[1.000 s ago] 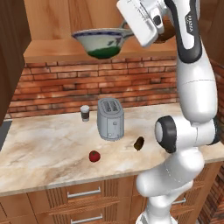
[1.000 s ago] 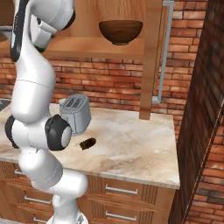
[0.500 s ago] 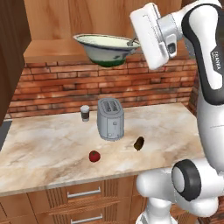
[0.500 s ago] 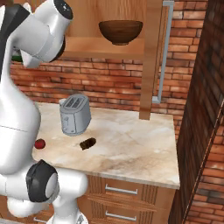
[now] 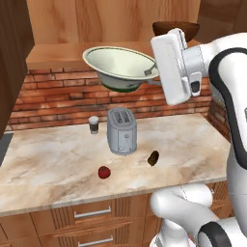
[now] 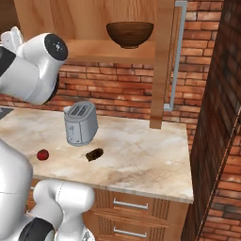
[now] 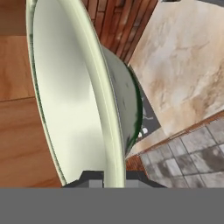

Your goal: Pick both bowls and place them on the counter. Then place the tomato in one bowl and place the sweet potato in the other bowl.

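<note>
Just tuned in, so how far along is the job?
Nothing is set down yet. The tool grips the white-green bowl by its rim, in the air above the counter. The brown bowl sits on the shelf; tomato and sweet potato lie unbowled.

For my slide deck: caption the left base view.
End effector carries the white and green bowl by its rim, above the toaster on the counter.

Even, bright rendered light on my feeds, all sharp.

I see soft light from above: the toaster (image 5: 122, 131) and tomato (image 5: 103, 172) throw only faint shadows on the counter (image 5: 48, 169). The white bowl (image 7: 74, 96) shows a gentle sheen inside, no hard glare, and no blur or edge warping.
</note>
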Tool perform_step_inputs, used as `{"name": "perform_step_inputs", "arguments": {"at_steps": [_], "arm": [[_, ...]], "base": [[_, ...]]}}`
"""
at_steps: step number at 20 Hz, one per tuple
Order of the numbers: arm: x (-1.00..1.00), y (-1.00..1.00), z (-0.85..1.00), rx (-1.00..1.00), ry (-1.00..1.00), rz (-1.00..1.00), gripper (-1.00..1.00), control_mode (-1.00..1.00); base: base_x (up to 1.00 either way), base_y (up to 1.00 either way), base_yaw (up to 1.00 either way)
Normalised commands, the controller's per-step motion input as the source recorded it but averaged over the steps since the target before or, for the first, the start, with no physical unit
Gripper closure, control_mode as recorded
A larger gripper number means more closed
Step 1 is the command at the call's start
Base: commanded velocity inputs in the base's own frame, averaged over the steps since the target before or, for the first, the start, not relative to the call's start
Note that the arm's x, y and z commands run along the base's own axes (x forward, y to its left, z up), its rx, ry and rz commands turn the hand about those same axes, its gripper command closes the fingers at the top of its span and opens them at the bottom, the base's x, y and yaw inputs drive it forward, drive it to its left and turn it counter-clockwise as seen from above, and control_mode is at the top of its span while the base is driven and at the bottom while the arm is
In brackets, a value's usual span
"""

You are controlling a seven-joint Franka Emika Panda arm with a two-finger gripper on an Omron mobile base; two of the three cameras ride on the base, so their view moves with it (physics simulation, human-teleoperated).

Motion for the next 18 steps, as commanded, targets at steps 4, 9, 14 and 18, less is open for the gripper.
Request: {"name": "perform_step_inputs", "arguments": {"at_steps": [4,9,14,18], "arm": [[-0.48,0.0,-0.3,0.0,-0.08,0.0,1.0,-1.0],[-0.42,0.0,-0.44,0.0,-0.03,0.0,1.0,-1.0],[-0.36,0.0,-0.44,0.0,0.0,0.0,1.0,-1.0],[-0.05,0.08,-0.6,0.0,0.01,0.0,1.0,-1.0]], "base": [[0.0,0.0,0.0],[0.0,0.0,0.0],[0.0,0.0,0.0],[0.0,0.0,0.0]]}}
